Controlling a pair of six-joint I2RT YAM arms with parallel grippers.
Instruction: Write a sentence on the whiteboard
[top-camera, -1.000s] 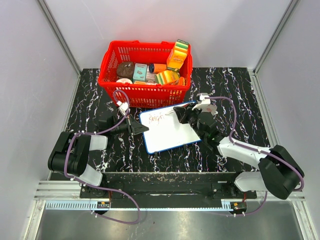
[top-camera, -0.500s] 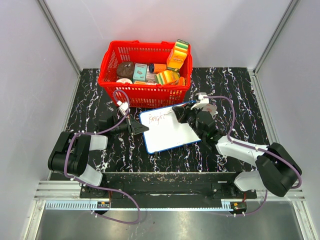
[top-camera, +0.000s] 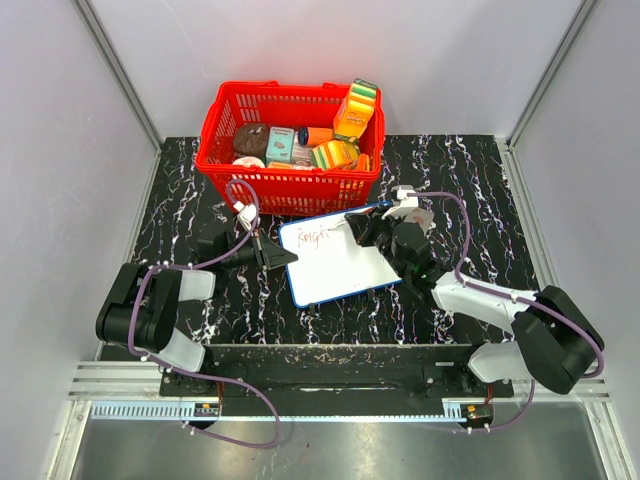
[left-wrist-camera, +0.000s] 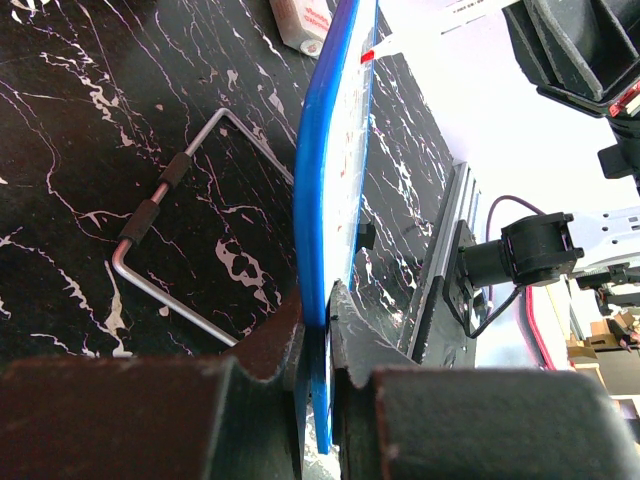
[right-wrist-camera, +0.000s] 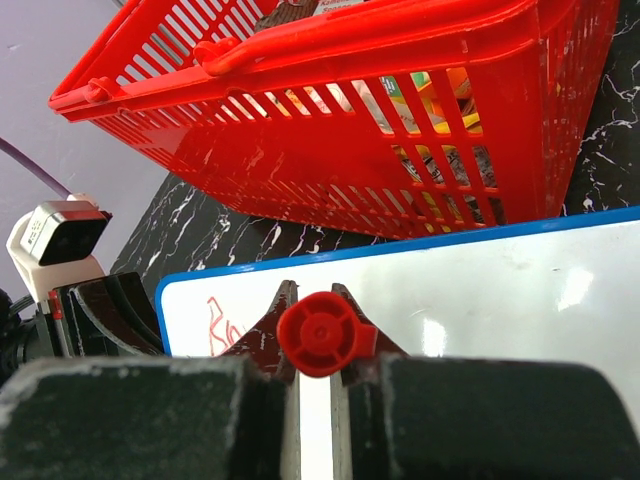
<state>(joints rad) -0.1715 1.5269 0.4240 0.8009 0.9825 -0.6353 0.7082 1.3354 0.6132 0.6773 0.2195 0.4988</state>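
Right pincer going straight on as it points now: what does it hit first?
Likely the whiteboard, touched first by the red marker the right pincer grips; the red basket lies beyond. Depth unclear.

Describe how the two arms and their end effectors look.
The left arm and right arm pair black joint housings with white links; a purple cable loops along each. The left end effector and right end effector have dark, blocky fingers and a white camera module behind.

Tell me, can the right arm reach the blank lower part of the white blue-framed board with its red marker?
Probably yes. The right gripper, shut on the red marker, hangs over the far edge of the whiteboard; its bare white area lies just nearer, nothing between.
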